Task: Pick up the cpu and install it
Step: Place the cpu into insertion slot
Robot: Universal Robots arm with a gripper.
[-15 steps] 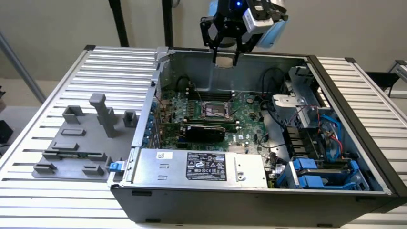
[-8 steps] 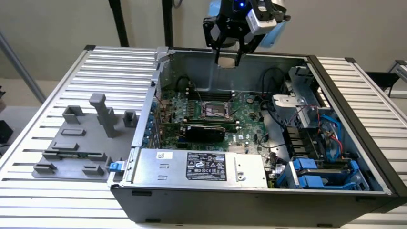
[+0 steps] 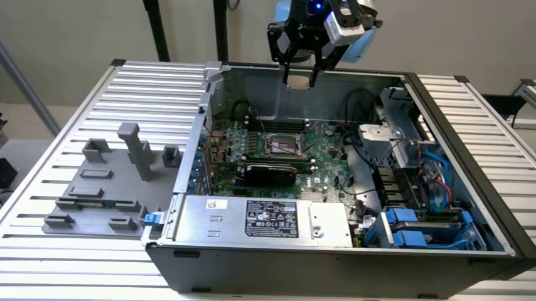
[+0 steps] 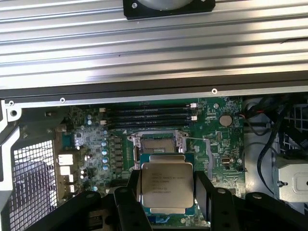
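The gripper (image 3: 302,80) is hanging at the upper middle of the exterior view, above the far wall of the open computer case (image 3: 335,276). In the wrist view its two black fingers (image 4: 133,192) are clamping the cpu (image 4: 167,185) by two opposite edges. The jaws are standing fairly wide because the chip is filling the gap between them.

The chip is likely handling as a light, stiff, flat plate. Its silvery lid looks smooth and could be slipping under a loose pinch. The underside contacts are probably delicate, so the pale edges are the sensible place to hold, which is where the fingers are pressing. Keeping it level seems important, since a tilted chip could be damaging the socket (image 3: 285,145).

Going left to right in the exterior view, the grey fixture blocks (image 3: 109,182) are sitting on the slatted table (image 3: 159,81), and their recesses are too small to read. At the middle, the chip between the fingers is hard to make out. Towards the right, cables and blue drive bays (image 3: 418,229) are crowding the case, and what lies under them is hidden.

In the wrist view the chip is covering part of the socket. The pins and any corner mark are not showing clearly. The printing on the lid is blurring, the fingers' bases are being cut off at the frame's edge, and the chip's height above the board (image 4: 221,159) cannot be judged.
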